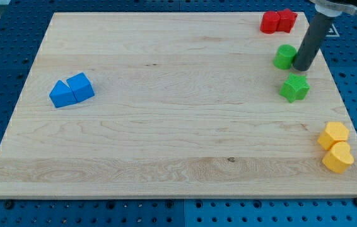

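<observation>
At the frame's lower right sit two yellow blocks [336,147], touching, one hexagonal and one rounded; above them is a green star-shaped block [294,87]. Just past it my tip [302,67] rests against the right side of a green round block [285,57], so any sliding contact should stay centred on that face. There are no jaws to report, only a plain dark rod; no containers either, just the pale wooden board [166,126] with two touching red blocks [277,21] upper right and two blue angular blocks [71,91] far left.

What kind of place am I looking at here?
Probably a robot test bench: a wooden board lies on a blue table full of holes, and my tip stands beside a green block.
</observation>
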Controlling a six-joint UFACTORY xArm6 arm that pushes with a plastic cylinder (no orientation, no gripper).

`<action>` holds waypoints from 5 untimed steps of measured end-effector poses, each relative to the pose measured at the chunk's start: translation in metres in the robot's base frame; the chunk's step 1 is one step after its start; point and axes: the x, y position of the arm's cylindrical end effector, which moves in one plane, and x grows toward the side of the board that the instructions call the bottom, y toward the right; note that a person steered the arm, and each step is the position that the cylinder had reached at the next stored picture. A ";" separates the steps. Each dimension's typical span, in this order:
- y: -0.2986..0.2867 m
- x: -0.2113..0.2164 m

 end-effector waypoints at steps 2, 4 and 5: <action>-0.001 -0.006; -0.001 -0.001; -0.010 0.016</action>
